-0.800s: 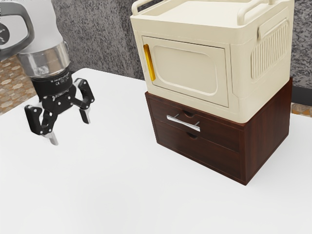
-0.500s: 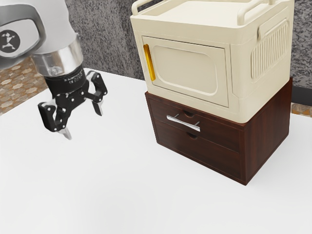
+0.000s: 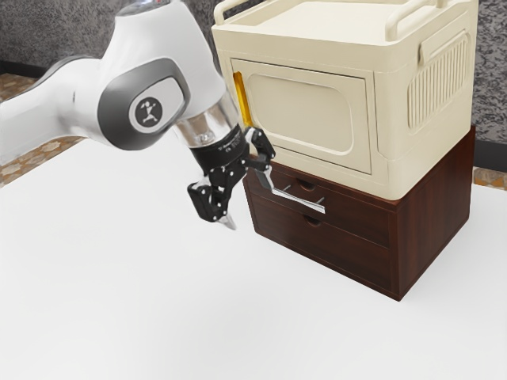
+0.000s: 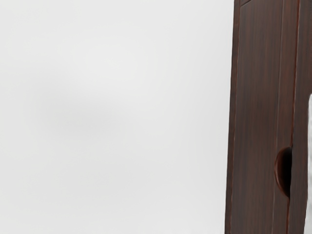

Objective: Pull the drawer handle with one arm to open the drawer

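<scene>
Plainly white table (image 3: 119, 301), grey wall (image 3: 40, 32), patterned floor (image 3: 489, 177)

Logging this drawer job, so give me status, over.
Gripper open, by one end of silver handle, not gripping it. Upper drawer shut. Cream cabinet on top, not blocking drawer front.

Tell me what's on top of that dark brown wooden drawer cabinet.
A boxy cream cabinet with a slim yellow handle sits on the drawer cabinet, covering nearly all its top; anything between them is hidden.
</scene>
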